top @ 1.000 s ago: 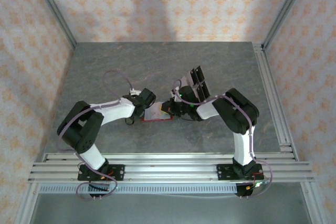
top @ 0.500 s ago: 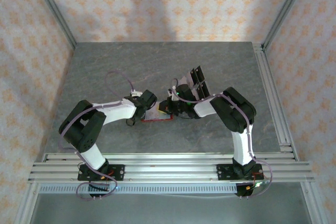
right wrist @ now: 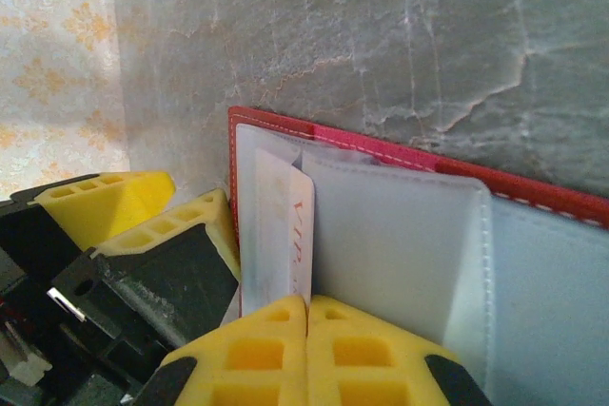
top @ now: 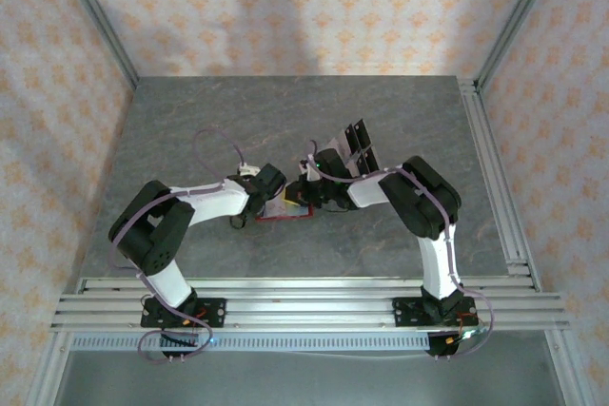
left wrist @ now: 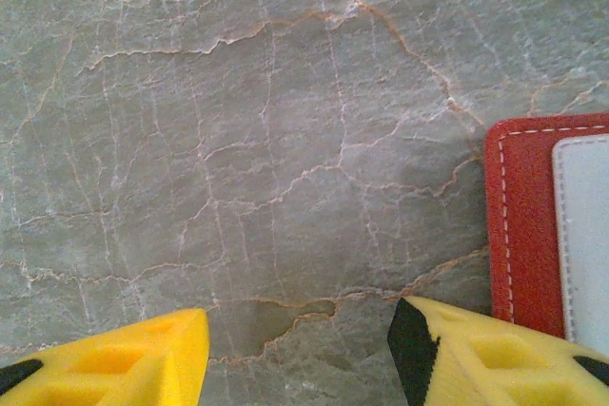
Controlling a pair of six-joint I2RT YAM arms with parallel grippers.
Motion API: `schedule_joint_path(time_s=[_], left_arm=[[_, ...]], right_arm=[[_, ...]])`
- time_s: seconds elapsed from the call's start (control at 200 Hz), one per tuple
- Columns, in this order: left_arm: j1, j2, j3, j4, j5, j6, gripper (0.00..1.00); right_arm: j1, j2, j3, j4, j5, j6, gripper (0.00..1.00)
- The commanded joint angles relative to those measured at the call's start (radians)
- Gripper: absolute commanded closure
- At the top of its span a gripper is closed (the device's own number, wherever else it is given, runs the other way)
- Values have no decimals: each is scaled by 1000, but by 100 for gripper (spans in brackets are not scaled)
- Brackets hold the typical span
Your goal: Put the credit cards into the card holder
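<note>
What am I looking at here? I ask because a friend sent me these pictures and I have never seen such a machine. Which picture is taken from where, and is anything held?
These are two robot arms bolted side by side at the near edge of a table. Each arm ends in a two-finger gripper with yellow tips. The wide picture looks down from above and behind the arms. The two close-ups come from a small camera on each wrist.

On the grey table lies an open red card holder, with a few dark cards further back. The left gripper is open, with bare table between its fingers, beside the holder's corner. The right gripper is shut, with its tips at the near edge of a pale card that sits partly in a pocket. Whether it pinches or pushes that card, I cannot tell.
</note>
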Motion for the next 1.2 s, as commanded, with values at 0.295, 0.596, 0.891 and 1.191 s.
schedule_joint_path(time_s=[0.295,0.596,0.891,1.191], left_arm=[[-25,15,-1,37,39,-19,43],[-26,-10,-28,55,50,-30,43],[-25,-37,-44,84,58,-32,43],[-24,-33,-54,112,70,-32,43]], right_arm=[[16,-59,72,-319,30,-152,66],[5,-151,113,-507,107,-233,60],[5,-202,171,-723,314,-297,79],[24,-140,255,-772,343,-318,100]])
